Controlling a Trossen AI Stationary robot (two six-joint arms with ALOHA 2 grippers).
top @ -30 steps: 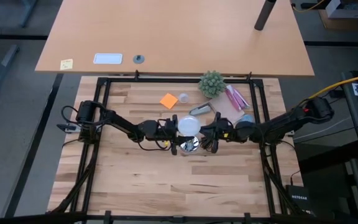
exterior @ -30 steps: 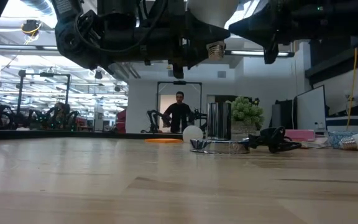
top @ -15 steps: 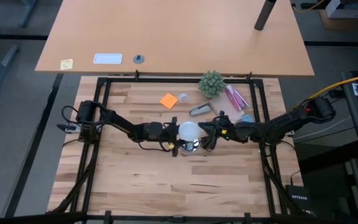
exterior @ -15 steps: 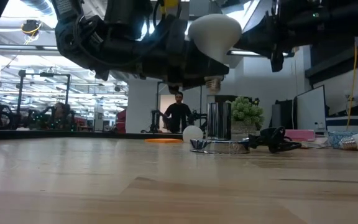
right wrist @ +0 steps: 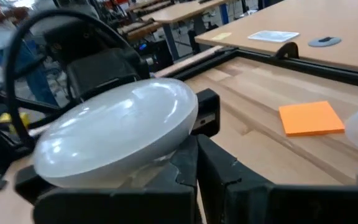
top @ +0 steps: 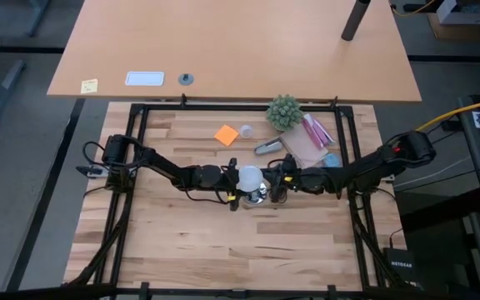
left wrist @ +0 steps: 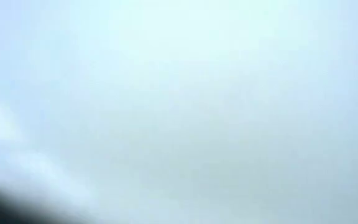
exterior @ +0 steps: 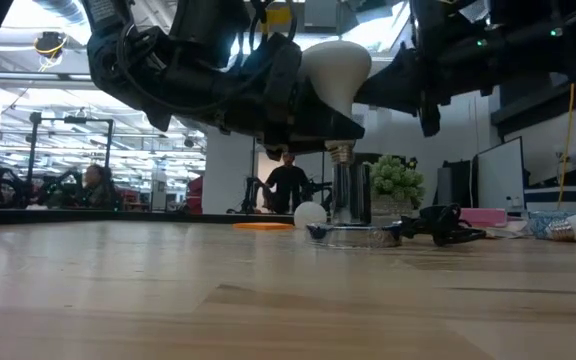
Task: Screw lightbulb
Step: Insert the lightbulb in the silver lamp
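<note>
Since the earlier frames the bulb has come down from above the socket until its screw cap stands at the socket's mouth, and the right arm has reached in closer to the base.

High view: the left gripper [top: 235, 182] holds the bulb [top: 249, 176] directly over the silver base [top: 257, 195], near the middle of the table [top: 165, 242]. The right gripper [top: 278, 185] lies just beside the base on its right-arm side. Beyond the base lie an orange pad [top: 226, 134], a grey oblong object [top: 267, 148] and a small plant [top: 284, 111].

Low view: the bulb [exterior: 336, 66] stands head up, its neck clamped between the left gripper's jaws, which are part open around it. Its threaded cap [exterior: 341, 153] meets the top of the dark socket [exterior: 351, 195] rising from the base [exterior: 353, 236]; whether any thread has engaged cannot be told. A black cord [exterior: 443, 224] trails from the base. A person [exterior: 288, 185] stands in the room far behind.

Left wrist view: nearly all is filled by the white bulb [left wrist: 197, 93], close against the camera.

Right wrist view: the bulb head [right wrist: 117, 134] shows close by, above the right gripper's own dark fingers [right wrist: 219, 177], which are closed with nothing visibly between them; the orange pad [right wrist: 311, 117] lies on the table beyond the base.

Progress: picking up and aligning appear done; seating the cap and turning the bulb home appear still to do.
</note>
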